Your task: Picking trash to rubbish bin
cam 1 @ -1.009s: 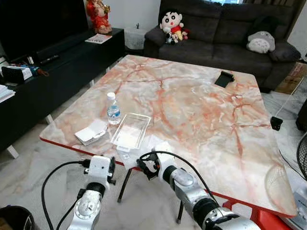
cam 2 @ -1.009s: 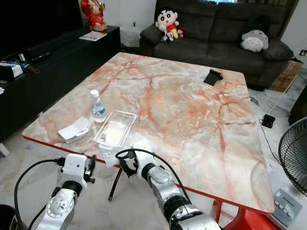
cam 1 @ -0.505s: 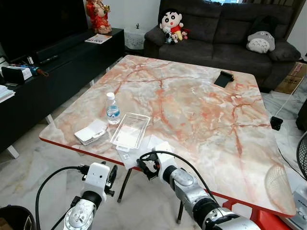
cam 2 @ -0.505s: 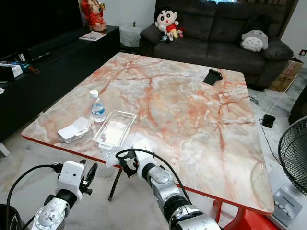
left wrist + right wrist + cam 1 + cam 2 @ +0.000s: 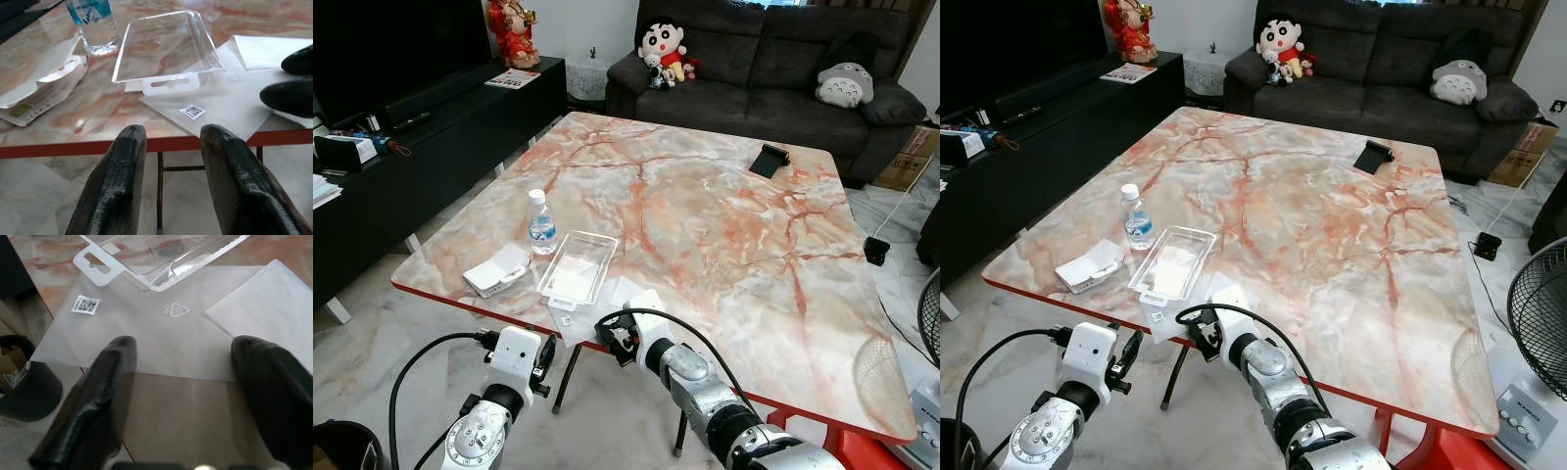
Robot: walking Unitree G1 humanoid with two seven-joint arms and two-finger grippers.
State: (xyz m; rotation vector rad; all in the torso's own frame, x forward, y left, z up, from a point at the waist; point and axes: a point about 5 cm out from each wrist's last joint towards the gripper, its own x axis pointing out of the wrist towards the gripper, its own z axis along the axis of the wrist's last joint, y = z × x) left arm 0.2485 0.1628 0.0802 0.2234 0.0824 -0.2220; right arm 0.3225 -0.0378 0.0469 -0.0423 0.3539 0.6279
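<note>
On the marble table (image 5: 724, 225) near its front-left edge lie a clear plastic tray (image 5: 578, 266), a small water bottle (image 5: 541, 223), a white carton (image 5: 496, 270) and a clear film sheet with a QR label (image 5: 146, 333) that overhangs the edge, with white paper (image 5: 274, 308) on it. My right gripper (image 5: 188, 352) is open at that edge, its fingers (image 5: 110, 377) wide apart at the sheet's overhang. My left gripper (image 5: 173, 142) is open too, just in front of the table edge, facing the tray (image 5: 161, 46). A black rubbish bin (image 5: 342, 446) stands on the floor at the left.
A black TV cabinet (image 5: 431, 127) runs along the left. A dark sofa (image 5: 773, 69) with plush toys is behind the table. A black object (image 5: 770, 159) lies at the table's far side. A fan (image 5: 1538, 313) stands at the right. Table legs (image 5: 570, 372) are beneath the front edge.
My left gripper has shifted a little in front of the table edge and stayed near it. The right gripper holds the same place at the film sheet.
</note>
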